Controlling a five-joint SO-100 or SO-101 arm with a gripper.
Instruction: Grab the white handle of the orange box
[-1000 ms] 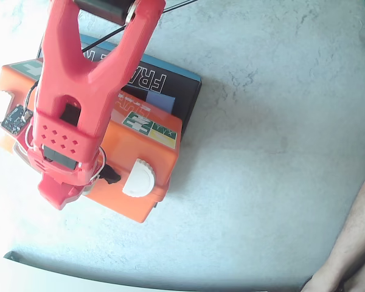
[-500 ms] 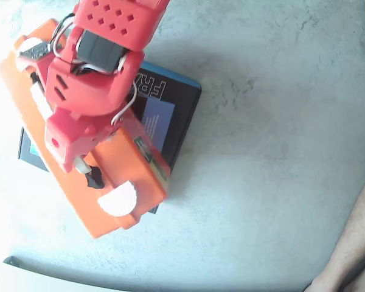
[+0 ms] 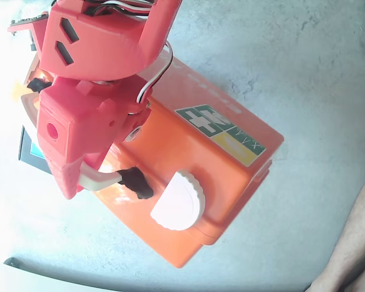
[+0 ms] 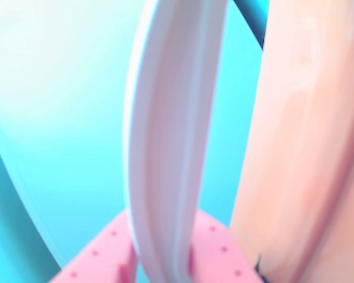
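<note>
The orange box [image 3: 194,152] lies on a grey surface, with a green and yellow label [image 3: 222,131] and a white round cap [image 3: 177,201] on top. Its white handle [image 3: 100,178] runs from a black pivot [image 3: 137,182] under my red gripper [image 3: 70,179], which covers the box's left end. In the wrist view the white handle [image 4: 171,130] rises as a curved band from between my pink fingers [image 4: 215,247], which sit tight against both its sides. The orange box wall [image 4: 301,147] is just to the right. My gripper [image 4: 162,259] is shut on the handle.
A dark flat object [image 3: 31,152] sticks out from beneath the box's left side. A person's leg [image 3: 353,249] is at the lower right edge. A white edge [image 3: 36,280] lies along the bottom left. The far left is washed out by glare.
</note>
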